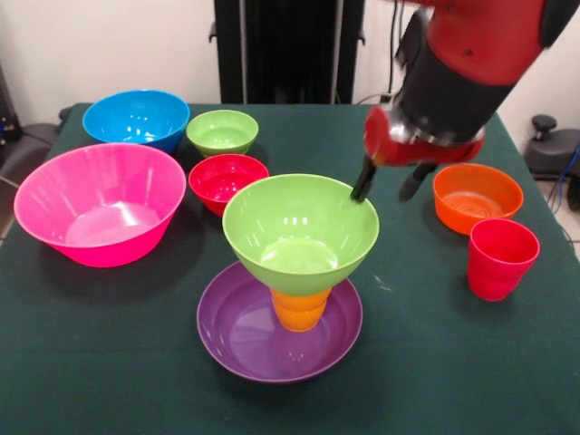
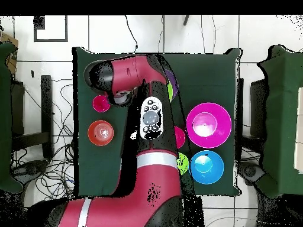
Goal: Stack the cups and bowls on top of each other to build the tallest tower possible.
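On the front view's left sit the big pink bowl and the blue bowl behind it, then the small green bowl and small red bowl, all loose on the green cloth. At centre stands the tower: the purple bowl as base, an upright orange cup in it, and the large lime green bowl perched on that cup, 3 pieces so far. The gripper hangs at the lime bowl's right rim, fingers apart, 1 tip touching or just inside the rim, the other outside; it clamps nothing. Right of it lie the small orange bowl and the red cup.

These pieces look light, stiff and slippery, and the wide bowl on a narrow cup will likely tip at a nudge. The red cup seems best pinched across its rim wall.
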### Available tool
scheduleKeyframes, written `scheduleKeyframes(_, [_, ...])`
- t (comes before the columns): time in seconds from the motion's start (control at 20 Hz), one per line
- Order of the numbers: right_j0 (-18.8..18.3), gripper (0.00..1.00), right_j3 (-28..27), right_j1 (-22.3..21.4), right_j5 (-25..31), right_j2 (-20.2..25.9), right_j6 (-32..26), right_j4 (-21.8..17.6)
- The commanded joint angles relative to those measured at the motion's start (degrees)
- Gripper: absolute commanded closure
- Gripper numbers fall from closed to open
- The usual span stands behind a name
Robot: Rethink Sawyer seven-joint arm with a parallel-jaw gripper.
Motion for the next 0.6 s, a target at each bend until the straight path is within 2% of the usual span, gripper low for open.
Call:
scheduleKeyframes(0.05, [2.18, 0.00, 7.45, -11.18, 13.25, 2.38, 6.75, 6.66])
scheduleKeyframes(0.15, [2.47, 0.00, 7.62, -12.45, 15.76, 2.06, 6.65, 7.71])
scheduleKeyframes(0.4, [2.64, 0.00, 7.50, -13.01, 16.57, 2.11, 6.75, 9.38])
scheduleKeyframes(0.5, [3.51, 0.00, 6.48, -11.45, 15.18, 2.06, 8.94, 9.73])
scheduleKeyframes(0.6, [4.93, 0.00, 4.50, -7.44, 10.83, 1.62, 12.70, 9.16])
